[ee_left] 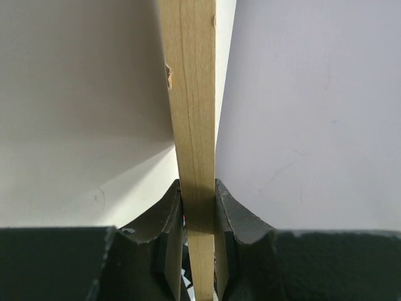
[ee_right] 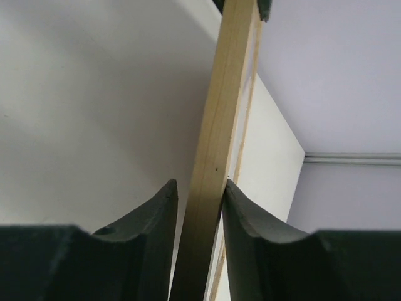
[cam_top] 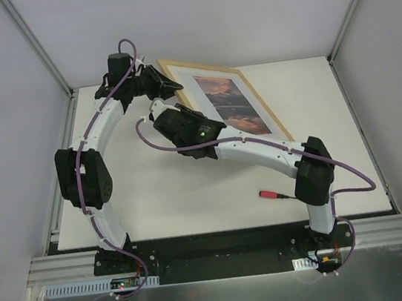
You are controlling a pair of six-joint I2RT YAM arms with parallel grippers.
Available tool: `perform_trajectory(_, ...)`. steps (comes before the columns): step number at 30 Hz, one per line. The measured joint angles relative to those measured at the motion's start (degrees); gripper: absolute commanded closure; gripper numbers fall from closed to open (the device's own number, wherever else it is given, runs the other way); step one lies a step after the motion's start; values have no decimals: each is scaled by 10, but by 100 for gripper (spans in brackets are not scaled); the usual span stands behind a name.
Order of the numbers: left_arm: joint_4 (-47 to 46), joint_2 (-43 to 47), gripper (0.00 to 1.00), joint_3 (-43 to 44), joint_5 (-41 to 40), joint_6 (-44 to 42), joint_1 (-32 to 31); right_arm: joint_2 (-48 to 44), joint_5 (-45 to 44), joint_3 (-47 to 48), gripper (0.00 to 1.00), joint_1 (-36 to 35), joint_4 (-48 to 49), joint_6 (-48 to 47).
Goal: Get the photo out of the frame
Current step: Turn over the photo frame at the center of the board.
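Two wrist views show what the overhead hides: left gripper (ee_left: 198,210) clamped on the frame's (ee_left: 191,94) wooden edge; right gripper (ee_right: 200,194) straddling it, grip unclear. Only the overhead shows the photo (cam_top: 228,102), inside the frame at the table's (cam_top: 192,196) far end.

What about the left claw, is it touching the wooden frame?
Touching. The left wrist view shows the left gripper has both fingers pressed against the frame, no gap.
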State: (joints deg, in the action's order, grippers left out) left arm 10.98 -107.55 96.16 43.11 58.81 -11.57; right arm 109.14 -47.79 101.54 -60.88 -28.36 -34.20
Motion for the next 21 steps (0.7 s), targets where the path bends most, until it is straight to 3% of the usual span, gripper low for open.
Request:
perform_trajectory(2, 13, 8, 95, 0, -8, -5, 0, 0, -22, -2, 84, -4, 7, 0)
perform_trajectory(7, 32, 17, 66, 0, -22, -2, 1, -5, -47, -10, 99, -6, 31, -14)
perform_trajectory(16, 6, 46, 13, 3, -10, -47, 19, -15, -38, -12, 99, -1, 26, -33)
perform_trajectory(21, -12, 60, 4, 19, 1, -73, 80, -15, -20, 12, 100, 14, 9, -32)
